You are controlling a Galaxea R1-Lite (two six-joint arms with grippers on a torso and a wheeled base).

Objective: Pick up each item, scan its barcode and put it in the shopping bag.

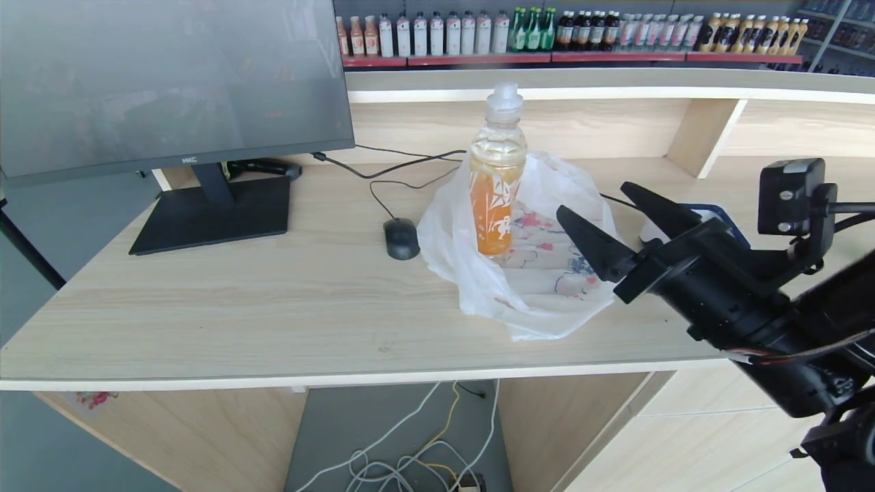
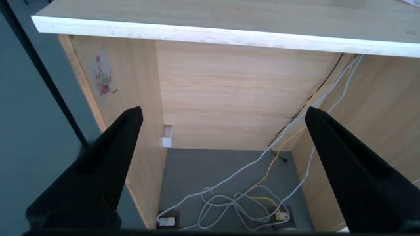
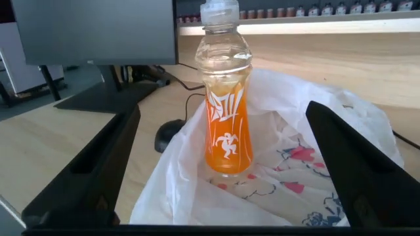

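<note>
Backing out cleanly seems to be the job in hand, since the item already stands in the bag. Nearest, the left gripper (image 2: 223,111) hangs in front of and higher than the pale wooden worktop (image 1: 273,301), its black fingers spread wide with nothing between them, facing the loose cables under the counter. Over the right front part of the worktop, the right gripper (image 1: 593,199) is likewise wide open and empty, its tips pointing at the white thin plastic shopping bag (image 1: 547,294) and just beside its crumpled wall.

To do this well, I judge the claw should draw straight back along its own line, staying clear of the loose film: a snagged fold could drag the bag and tip what stands in it.

The bag lies slumped open near the middle right of the worktop, printed with red and blue flowers. In it stands the clear plastic bottle of orange drink (image 1: 495,178), upright, capped, tall and likely top-heavy. Nothing else shows inside.

Beyond the bag's left side sits a black computer mouse (image 1: 401,238); at the far left corner, a dark monitor (image 1: 171,75).
</note>
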